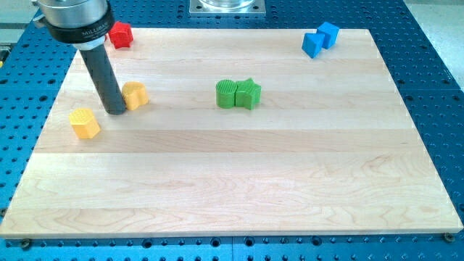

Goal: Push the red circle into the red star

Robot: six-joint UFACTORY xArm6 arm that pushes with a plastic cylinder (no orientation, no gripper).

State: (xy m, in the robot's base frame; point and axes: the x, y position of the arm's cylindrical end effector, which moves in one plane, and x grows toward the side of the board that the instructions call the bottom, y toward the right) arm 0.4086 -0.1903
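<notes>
My tip (116, 112), a plain rod tool with nothing to grip, is leaning down beside the upper yellow block (135, 95), well apart from the red block (120, 34), whose shape and heading are unclear.

wooden board (239, 181) | blue perforated table (435, 109) | even light

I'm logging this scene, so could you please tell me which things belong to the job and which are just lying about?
Job: red block, shape unclear, only one visible; my tip, beside upper yellow block.
Lying about: upper yellow block; lower yellow block; left green block; right green block; left blue block; right blue block.
</notes>
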